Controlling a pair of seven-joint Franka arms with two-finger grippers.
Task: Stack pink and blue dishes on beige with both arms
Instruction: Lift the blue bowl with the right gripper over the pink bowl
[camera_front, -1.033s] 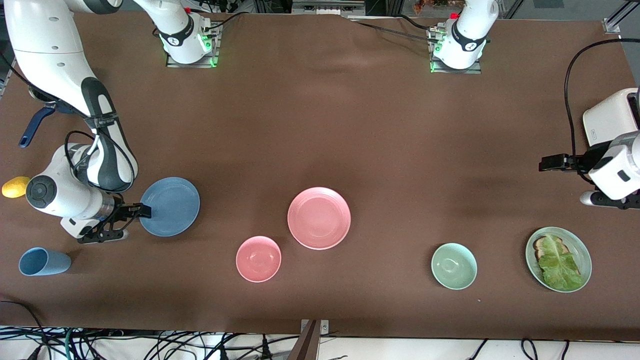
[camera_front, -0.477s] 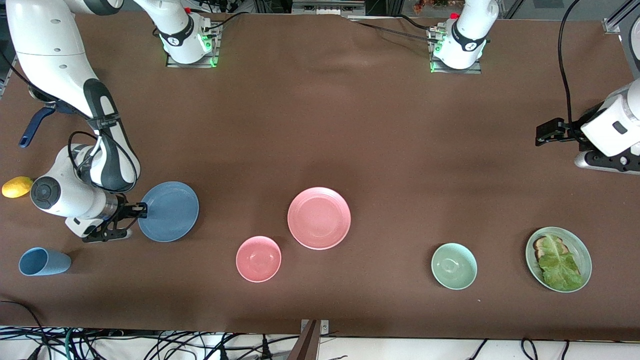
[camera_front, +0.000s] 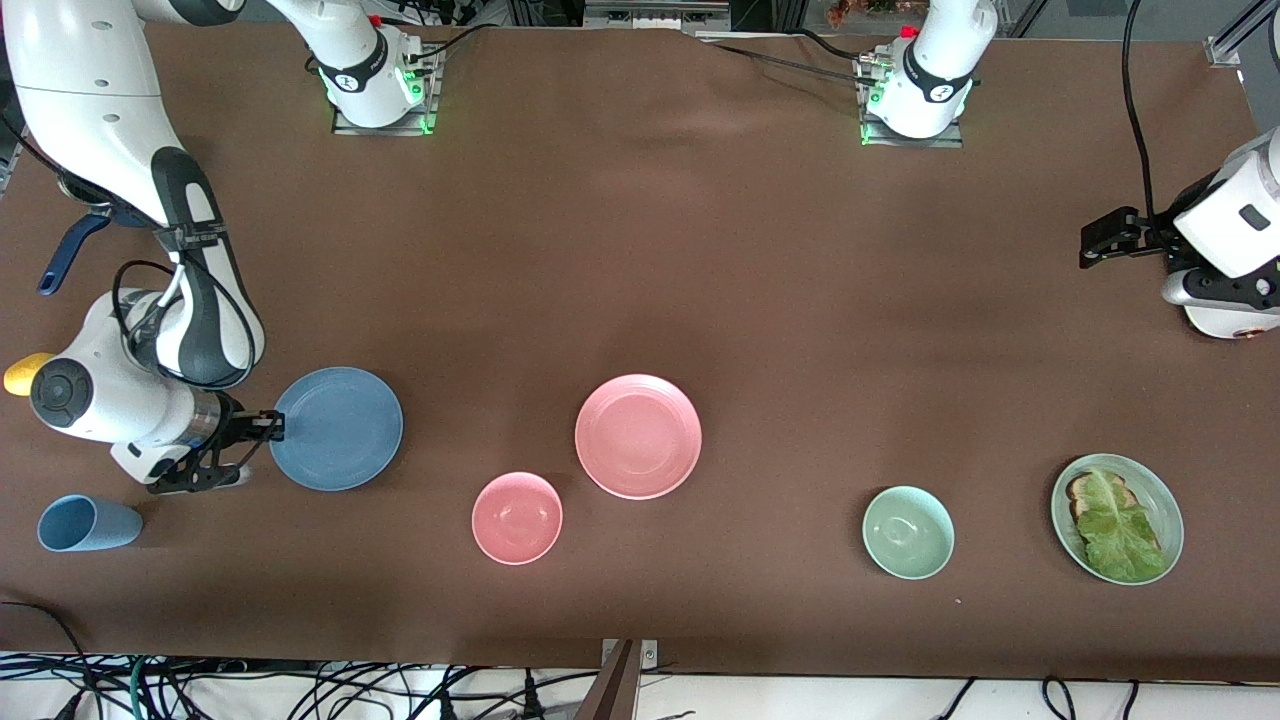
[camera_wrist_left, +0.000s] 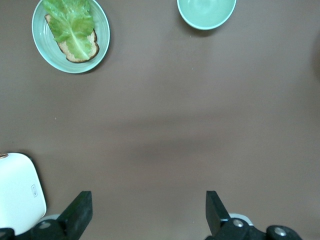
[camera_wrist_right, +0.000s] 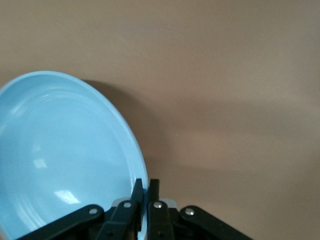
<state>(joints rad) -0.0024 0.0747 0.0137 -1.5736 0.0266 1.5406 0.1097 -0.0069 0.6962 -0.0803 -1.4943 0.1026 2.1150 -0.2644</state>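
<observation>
Brown cloth covers the desk (camera_front: 640, 250). Nearest the front camera stand a blue cup (camera_front: 88, 523) lying on its side at the right arm's end, a pink bowl (camera_front: 517, 517), a mint-green bowl (camera_front: 908, 532) and, toward the left arm's end, a green plate with bread and lettuce (camera_front: 1117, 518). Slightly farther from the camera lie the pink plate (camera_front: 638, 436), flat on the desk near the middle, and the blue plate (camera_front: 336, 428) toward the right arm's end. The right arm bends down from its base, elbow high and forearm folded low, wrist turned sideways; the right end effector (camera_front: 268, 428) points almost straight down at the desk, its two fingers (camera_wrist_right: 141, 192) pinched together on the blue plate's rim. In the right wrist view that plate sits tilted, a shadow showing under its raised edge. The left arm is drawn up at its end of the desk; the left end effector (camera_wrist_left: 147, 212) hangs over bare cloth with its fingers spread wide and holding nothing. A yellow object (camera_front: 24, 372) lies at the desk's edge beside the right arm.
</observation>
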